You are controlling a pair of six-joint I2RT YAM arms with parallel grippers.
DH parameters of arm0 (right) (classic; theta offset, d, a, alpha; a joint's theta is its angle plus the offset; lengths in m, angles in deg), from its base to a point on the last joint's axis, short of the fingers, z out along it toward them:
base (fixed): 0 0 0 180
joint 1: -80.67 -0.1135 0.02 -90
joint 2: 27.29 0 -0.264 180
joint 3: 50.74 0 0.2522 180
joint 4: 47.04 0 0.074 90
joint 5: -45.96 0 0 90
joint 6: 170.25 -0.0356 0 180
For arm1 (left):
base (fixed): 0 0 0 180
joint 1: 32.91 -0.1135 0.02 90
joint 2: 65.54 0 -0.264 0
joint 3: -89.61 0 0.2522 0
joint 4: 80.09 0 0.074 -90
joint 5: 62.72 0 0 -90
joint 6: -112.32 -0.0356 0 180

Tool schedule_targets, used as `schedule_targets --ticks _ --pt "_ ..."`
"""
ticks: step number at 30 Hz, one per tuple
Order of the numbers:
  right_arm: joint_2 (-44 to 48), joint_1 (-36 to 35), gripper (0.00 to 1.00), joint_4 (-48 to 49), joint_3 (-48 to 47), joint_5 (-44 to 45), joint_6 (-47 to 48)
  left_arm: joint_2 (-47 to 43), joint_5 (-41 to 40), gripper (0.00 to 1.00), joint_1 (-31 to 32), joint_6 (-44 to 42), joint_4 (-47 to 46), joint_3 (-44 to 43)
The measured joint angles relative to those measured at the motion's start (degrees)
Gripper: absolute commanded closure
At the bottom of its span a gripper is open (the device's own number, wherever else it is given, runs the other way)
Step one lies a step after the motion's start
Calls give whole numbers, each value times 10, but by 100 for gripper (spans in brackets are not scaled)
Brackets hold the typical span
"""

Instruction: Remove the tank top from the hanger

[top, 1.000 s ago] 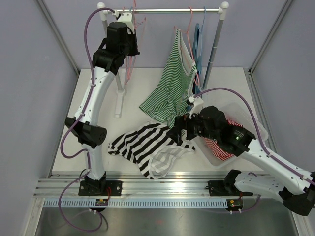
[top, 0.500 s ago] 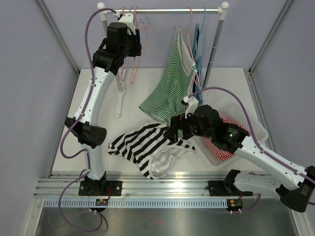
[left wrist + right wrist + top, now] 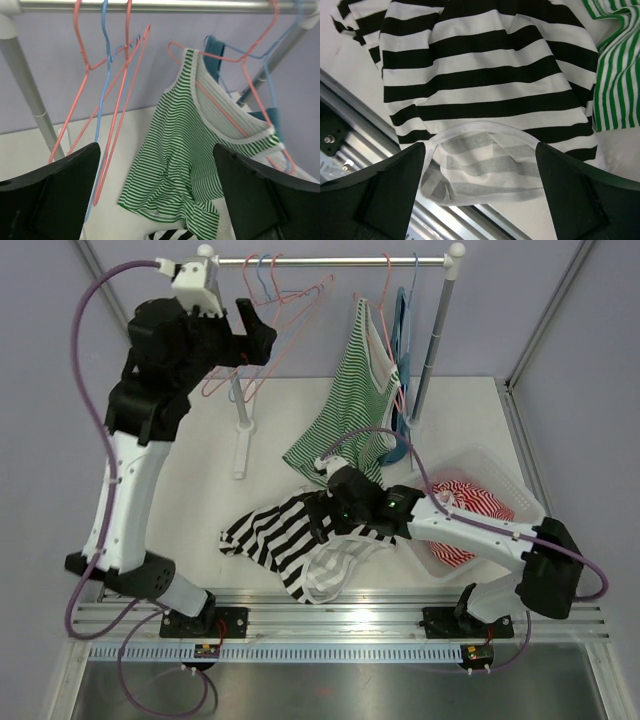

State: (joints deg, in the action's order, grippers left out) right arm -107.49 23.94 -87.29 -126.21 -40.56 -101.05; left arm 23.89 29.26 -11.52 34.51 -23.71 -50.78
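A green-and-white striped tank top (image 3: 350, 410) (image 3: 185, 165) hangs from a pink hanger (image 3: 386, 280) (image 3: 220, 107) on the rail, its hem resting on the table. A black-and-white striped tank top (image 3: 285, 535) (image 3: 480, 75) lies flat on the table, off any hanger. My left gripper (image 3: 255, 340) (image 3: 157, 200) is open and holds nothing, up beside the empty hangers and left of the green top. My right gripper (image 3: 322, 518) (image 3: 480, 195) is open, hovering just above the black-and-white top's white neckline.
Several empty pink and blue hangers (image 3: 270, 300) (image 3: 115, 100) hang at the left of the metal rail (image 3: 330, 260) (image 3: 175, 5). A teal garment (image 3: 400, 320) (image 3: 215, 50) hangs behind the green top. A clear bin (image 3: 505, 475) at the right holds a red striped garment (image 3: 470, 505).
My left gripper opened, let go of a hanger on the rail and drew back to the left. My right arm swung left and lower over the black-and-white top.
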Motion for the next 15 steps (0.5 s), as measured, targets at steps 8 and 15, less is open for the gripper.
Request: schedule_targets --ticks 8,15 --pt "-170 -68 0 13 -73 96 0 -283 2 1 1 41 -37 245" --pt "-296 -69 14 18 -103 119 -10 -436 -61 1 1 46 13 398"
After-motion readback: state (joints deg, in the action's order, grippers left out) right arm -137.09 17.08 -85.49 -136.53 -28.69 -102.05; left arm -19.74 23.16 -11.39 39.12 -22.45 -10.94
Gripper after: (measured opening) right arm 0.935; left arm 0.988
